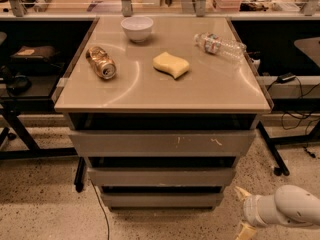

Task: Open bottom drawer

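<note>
The bottom drawer (161,199) is the slimmest grey front, lowest under the tan-topped cabinet, and it looks closed. Above it sit the mid-sized grey front (161,177) and the widest grey front (162,143) with white scratch marks. My gripper (244,211) is low at the bottom right, to the right of the bottom drawer and apart from it. Its two pale fingertips (242,192) stand spread apart with nothing between them. The white arm (290,206) enters from the right edge.
On the cabinet top (210,91) lie a white bowl (137,28), a crushed can (100,62), a yellow sponge (171,65) and a plastic bottle (219,44). Black table legs (272,149) and cables stand at the right, another dark frame (20,129) at the left. The floor is speckled.
</note>
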`<state>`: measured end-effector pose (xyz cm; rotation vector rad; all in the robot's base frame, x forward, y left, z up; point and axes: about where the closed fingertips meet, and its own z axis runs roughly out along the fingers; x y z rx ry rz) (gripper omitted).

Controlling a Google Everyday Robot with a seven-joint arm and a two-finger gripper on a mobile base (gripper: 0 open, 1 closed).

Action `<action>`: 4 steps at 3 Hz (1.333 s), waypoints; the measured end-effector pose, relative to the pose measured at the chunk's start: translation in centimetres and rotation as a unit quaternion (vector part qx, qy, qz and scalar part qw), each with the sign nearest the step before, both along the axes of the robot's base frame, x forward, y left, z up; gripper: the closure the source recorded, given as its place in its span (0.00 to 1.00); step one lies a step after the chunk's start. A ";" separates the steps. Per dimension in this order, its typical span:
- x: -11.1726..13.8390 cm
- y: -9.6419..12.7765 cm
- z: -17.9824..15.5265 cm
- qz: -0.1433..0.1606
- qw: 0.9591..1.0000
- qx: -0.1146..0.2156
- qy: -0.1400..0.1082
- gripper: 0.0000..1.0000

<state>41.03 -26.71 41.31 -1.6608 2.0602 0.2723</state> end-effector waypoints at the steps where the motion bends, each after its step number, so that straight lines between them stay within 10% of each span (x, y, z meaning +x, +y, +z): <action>1: 2.0 -0.6 -4.3 -0.003 0.999 0.034 -0.031 0.00; 4: 1.7 1.4 -12.4 0.042 0.998 0.050 -0.020 0.00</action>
